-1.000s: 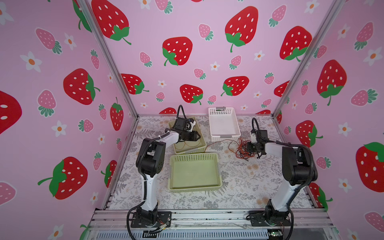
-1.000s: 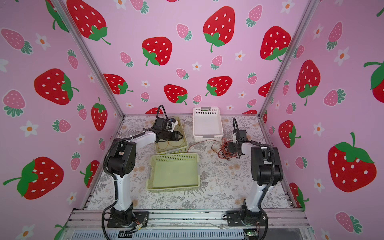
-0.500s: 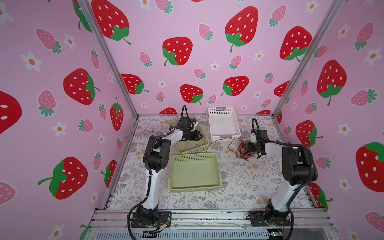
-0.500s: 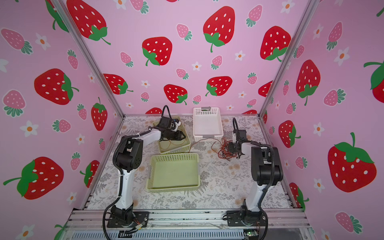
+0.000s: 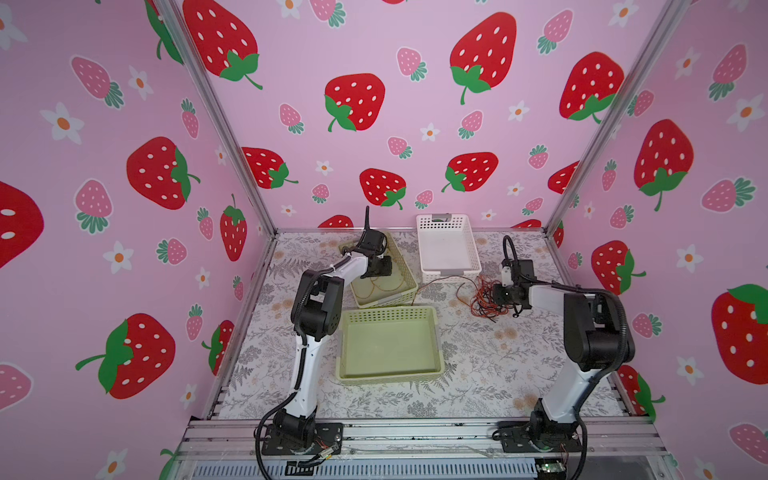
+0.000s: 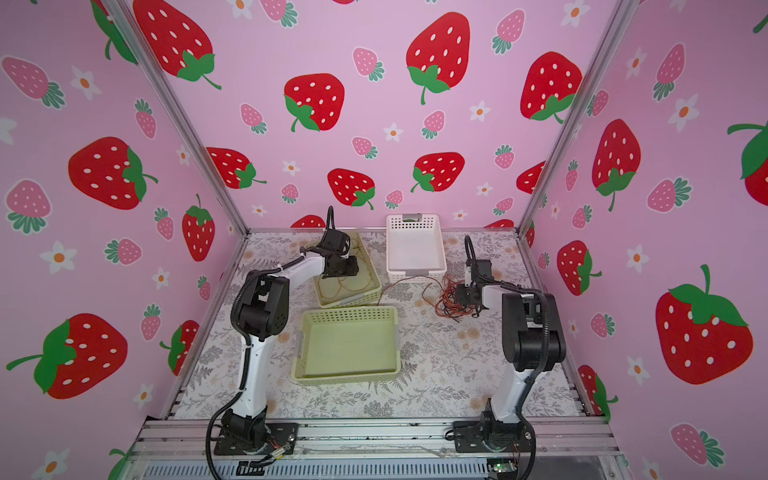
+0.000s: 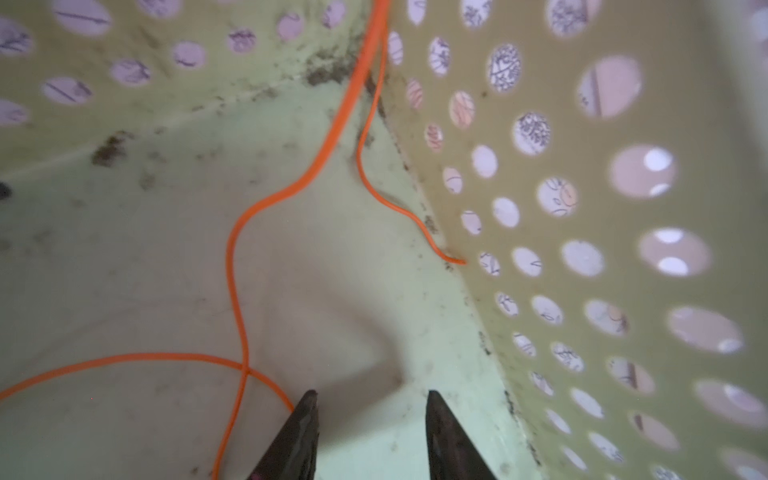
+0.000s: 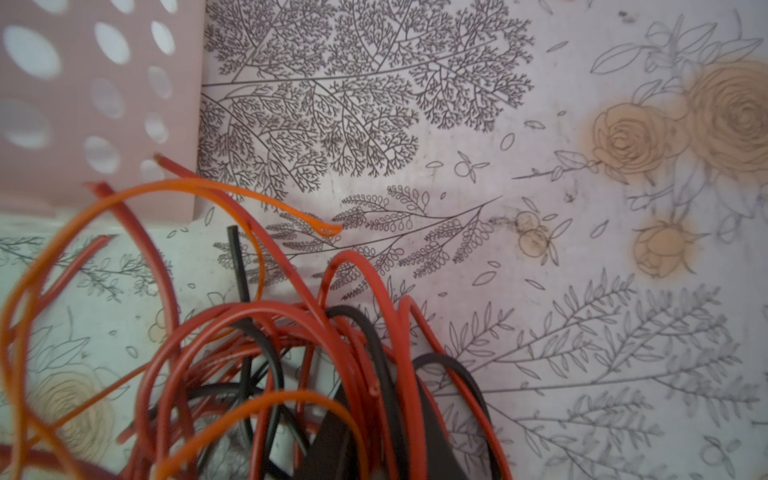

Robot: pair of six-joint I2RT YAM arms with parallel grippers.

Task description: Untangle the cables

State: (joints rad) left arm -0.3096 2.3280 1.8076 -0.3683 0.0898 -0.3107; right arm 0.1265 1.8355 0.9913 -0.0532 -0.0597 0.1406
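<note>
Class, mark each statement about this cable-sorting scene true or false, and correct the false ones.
1. The left gripper is open, with nothing between its jaws. True.
2. The tangle lies in the near green basket. False: that basket is empty; the tangle lies on the table beside the white basket.
3. An orange cable lies in the far green basket. True.
4. The tangle is all orange. False: it mixes red, orange and black.
</note>
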